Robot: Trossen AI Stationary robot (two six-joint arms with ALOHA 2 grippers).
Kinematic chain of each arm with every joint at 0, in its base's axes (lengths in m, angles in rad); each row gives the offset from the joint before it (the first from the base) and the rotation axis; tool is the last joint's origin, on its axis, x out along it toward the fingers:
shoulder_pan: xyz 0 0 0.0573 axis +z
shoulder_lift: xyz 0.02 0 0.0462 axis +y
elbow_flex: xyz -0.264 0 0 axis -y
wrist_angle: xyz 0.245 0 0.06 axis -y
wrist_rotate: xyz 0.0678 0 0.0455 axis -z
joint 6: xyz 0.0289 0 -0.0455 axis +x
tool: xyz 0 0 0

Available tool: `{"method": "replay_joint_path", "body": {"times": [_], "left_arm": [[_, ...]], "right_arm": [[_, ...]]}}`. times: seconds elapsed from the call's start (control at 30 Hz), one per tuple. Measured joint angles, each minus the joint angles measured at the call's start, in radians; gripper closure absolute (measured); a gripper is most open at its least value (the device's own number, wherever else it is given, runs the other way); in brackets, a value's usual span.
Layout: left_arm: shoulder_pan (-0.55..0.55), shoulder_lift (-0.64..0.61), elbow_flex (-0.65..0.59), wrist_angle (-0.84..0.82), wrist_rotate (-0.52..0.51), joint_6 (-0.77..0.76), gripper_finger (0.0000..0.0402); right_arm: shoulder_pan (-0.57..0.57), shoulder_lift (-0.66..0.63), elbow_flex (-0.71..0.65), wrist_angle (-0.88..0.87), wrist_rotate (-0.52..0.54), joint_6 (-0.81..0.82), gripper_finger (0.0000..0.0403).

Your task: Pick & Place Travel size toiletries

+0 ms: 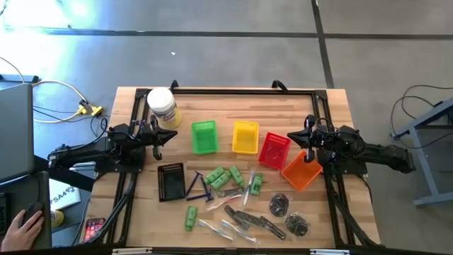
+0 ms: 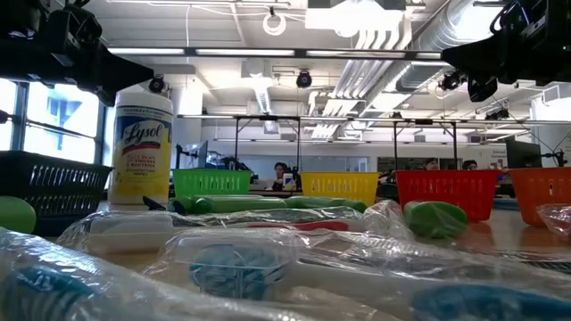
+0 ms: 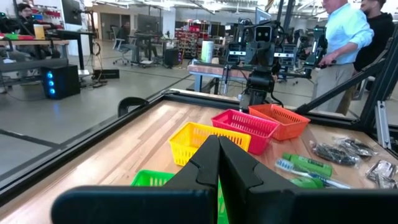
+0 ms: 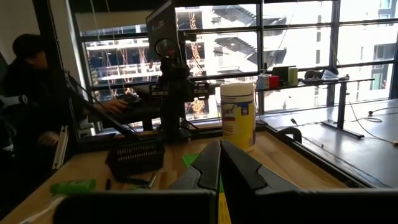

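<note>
Waiting with fingers closed and empty, the left gripper [image 1: 161, 144] and right gripper [image 1: 306, 136] hover by the table's [image 1: 333, 99] side edges; toiletries [image 1: 228, 177] lie along its near edge.

An open industrial lab: exposed ceiling ducts [image 2: 419, 36], workbenches [image 3: 37, 59], big windows [image 4: 249, 43], concrete floor [image 1: 233, 60].

Between the left gripper [image 1: 160, 137] and the right gripper [image 1: 308, 136] a row of baskets, green [image 1: 204, 137], yellow [image 1: 245, 137], red [image 1: 274, 150] and orange [image 1: 301, 171], sits low on the table. The white jar [image 1: 162, 108] stands just beyond the left gripper. Bare desk [image 1: 226, 106] lies open behind the row; the toiletries [image 1: 233, 202] crowd the near side.
</note>
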Motion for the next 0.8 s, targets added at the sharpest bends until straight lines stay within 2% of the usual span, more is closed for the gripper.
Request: {"method": "replay_joint_path", "body": {"times": [0.27,0.5,0.6,0.67,0.8], "left_arm": [[0.0,0.0,0.0,0.002,-0.036,0.0,0.0402],[0.0,0.0,0.0,-0.008,-0.039,0.0,0.0402],[0.0,0.0,0.0,-0.007,-0.039,0.0,0.0402],[0.0,0.0,0.0,-0.007,-0.039,0.0,0.0402],[0.0,0.0,0.0,-0.008,-0.041,0.0,0.0402]], "right_arm": [[0.0,0.029,0.0,-0.001,-0.003,0.0,0.0398],[0.0,0.11,0.0,0.025,0.011,-0.001,0.0398],[0.0,0.151,0.0,0.076,0.014,0.019,0.0398],[0.0,0.183,0.0,0.108,-0.035,0.022,0.0398],[0.024,0.278,0.009,0.327,-0.087,0.081,0.0398]]}}
